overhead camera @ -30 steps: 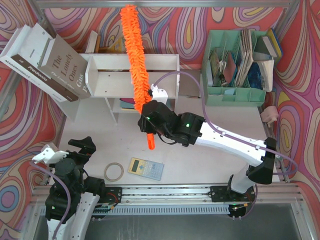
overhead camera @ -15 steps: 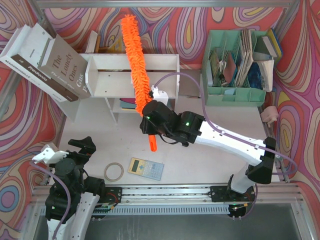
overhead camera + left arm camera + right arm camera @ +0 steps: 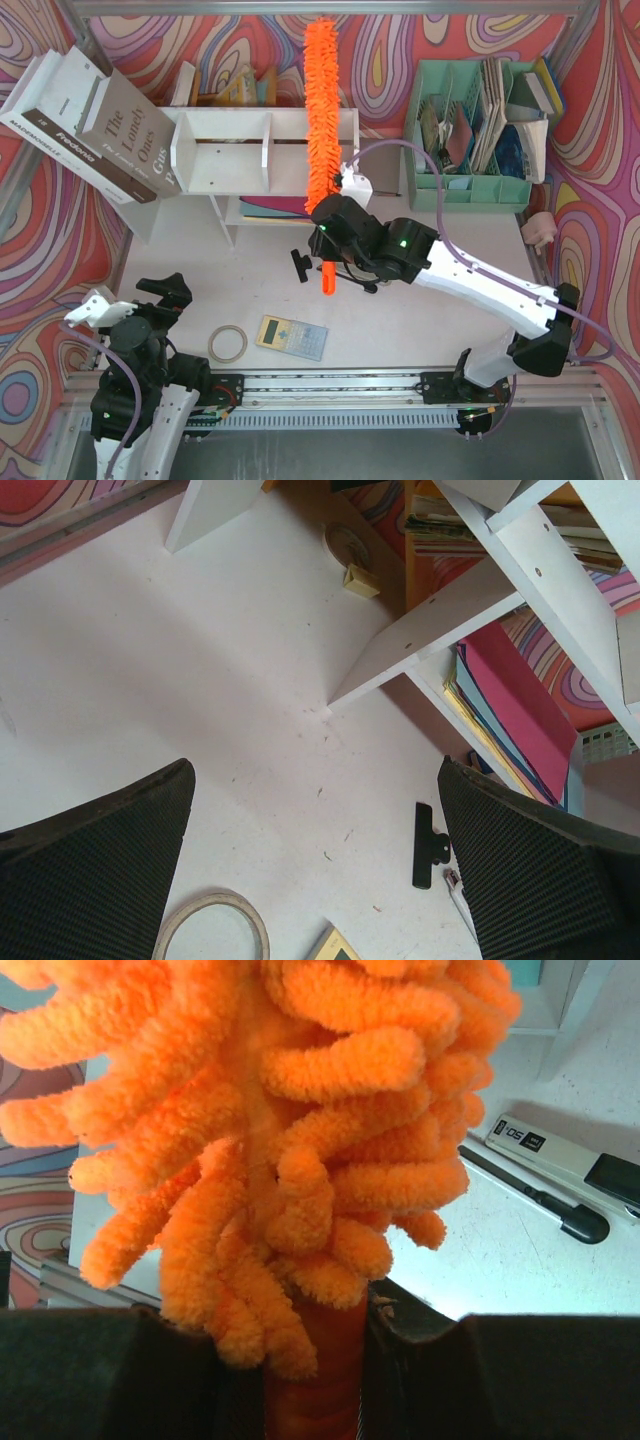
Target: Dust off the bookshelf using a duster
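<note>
The white bookshelf [image 3: 230,150] stands at the back left of the table; its boards also show in the left wrist view [image 3: 440,610]. The orange duster [image 3: 321,110] lies across the right part of the shelf top, pointing away from me, with its handle end [image 3: 326,280] toward the front. My right gripper [image 3: 327,225] is shut on the handle just below the fluff, in front of the shelf. In the right wrist view the fluff [image 3: 300,1110] fills the frame above my gripper [image 3: 312,1370]. My left gripper [image 3: 150,300] is open and empty at the front left, above the table [image 3: 315,780].
Large books [image 3: 100,120] lean at the back left. A mint-green organizer [image 3: 470,175] stands at the back right. A tape roll [image 3: 228,343], a calculator [image 3: 291,337] and a black binder clip [image 3: 300,265] lie in front. A stapler [image 3: 560,1160] lies beyond the duster.
My right gripper has moved to the right with the duster, sweeping it along the shelf top; the duster now points nearly straight back. The binder clip has come into view. The left arm has not moved.
</note>
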{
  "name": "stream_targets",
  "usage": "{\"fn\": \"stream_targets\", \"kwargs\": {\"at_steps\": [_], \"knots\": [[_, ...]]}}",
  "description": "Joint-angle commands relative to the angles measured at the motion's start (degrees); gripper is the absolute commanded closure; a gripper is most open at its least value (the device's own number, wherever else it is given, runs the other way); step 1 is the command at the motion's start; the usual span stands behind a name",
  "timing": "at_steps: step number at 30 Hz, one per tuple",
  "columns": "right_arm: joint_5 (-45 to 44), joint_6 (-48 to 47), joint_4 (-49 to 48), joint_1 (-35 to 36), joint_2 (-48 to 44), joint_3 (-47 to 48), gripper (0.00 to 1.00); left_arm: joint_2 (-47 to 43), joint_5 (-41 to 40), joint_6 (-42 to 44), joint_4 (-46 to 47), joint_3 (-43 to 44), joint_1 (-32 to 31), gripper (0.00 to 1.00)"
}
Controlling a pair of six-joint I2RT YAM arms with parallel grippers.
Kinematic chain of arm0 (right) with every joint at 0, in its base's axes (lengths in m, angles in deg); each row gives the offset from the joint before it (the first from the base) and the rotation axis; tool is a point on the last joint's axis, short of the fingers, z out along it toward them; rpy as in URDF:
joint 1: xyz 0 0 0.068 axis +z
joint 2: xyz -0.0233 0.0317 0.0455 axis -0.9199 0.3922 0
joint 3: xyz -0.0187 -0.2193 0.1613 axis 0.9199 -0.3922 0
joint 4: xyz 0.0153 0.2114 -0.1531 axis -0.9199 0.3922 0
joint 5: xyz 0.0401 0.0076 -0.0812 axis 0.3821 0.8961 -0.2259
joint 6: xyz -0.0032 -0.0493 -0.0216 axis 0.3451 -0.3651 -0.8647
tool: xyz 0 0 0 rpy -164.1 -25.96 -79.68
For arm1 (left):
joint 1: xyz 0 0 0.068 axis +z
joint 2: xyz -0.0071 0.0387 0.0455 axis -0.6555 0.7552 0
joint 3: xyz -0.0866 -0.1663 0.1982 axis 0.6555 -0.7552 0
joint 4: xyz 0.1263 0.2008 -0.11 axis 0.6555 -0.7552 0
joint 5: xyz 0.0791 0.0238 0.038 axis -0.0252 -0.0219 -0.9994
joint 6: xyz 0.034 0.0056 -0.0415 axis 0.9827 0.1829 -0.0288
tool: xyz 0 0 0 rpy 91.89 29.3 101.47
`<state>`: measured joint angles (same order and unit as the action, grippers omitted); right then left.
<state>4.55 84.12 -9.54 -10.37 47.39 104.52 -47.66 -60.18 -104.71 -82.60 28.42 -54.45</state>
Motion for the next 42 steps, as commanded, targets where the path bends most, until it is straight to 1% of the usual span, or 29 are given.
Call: {"fn": "stream_targets", "kwargs": {"at_steps": [1, 2, 9, 13, 18, 21, 29, 34, 38, 42], "knots": [[-0.8, -1.3, -2.3, -0.2, 0.2, 0.6, 1.00, -0.7, 0.3, 0.4, 0.4, -0.7, 0.3, 0.01], [0.5, -3.0, -3.6, -0.3, 1.0, 1.0, 1.00, -0.7, 0.4, 0.4, 0.4, -0.7, 0.3, 0.02], [7.3, -7.5, -7.3, -0.3, 5.4, 4.3, 1.00, -0.7, 0.2, 0.5, 0.4, -0.7, 0.3, 0.02], [9.6, -8.8, -6.1, -0.1, 8.2, 8.0, 1.00, -0.7, 0.3, 0.4, 0.5, -0.8, 0.3, 0.01], [11.0, -9.4, -6.3, -0.1, 8.8, 8.3, 1.00, -0.7, 0.3, 0.4, 0.6, -0.8, 0.4, 0.02], [9.3, -8.6, -5.1, -0.1, 8.3, 7.9, 1.00, -0.7, 0.4, 0.5, 0.6, -0.8, 0.4, 0.02], [-2.8, -0.3, -0.8, -0.2, 2.0, 2.0, 1.00, -0.7, 0.5, 0.4, 0.7, -0.8, 0.5, 0.02], [-7.9, 3.8, 1.6, -0.2, -1.4, -0.4, 1.00, -0.7, 0.6, 0.4, 0.6, -0.8, 0.5, 0.01], [-9.0, 4.7, 2.3, -0.2, -2.5, -0.7, 1.00, -0.7, 0.7, 0.5, 0.5, -0.8, 0.5, 0.02], [-6.1, 1.9, -2.0, -0.3, -1.9, -1.1, 1.00, -0.7, 0.6, 0.4, 0.5, -0.8, 0.5, 0.01]]}}
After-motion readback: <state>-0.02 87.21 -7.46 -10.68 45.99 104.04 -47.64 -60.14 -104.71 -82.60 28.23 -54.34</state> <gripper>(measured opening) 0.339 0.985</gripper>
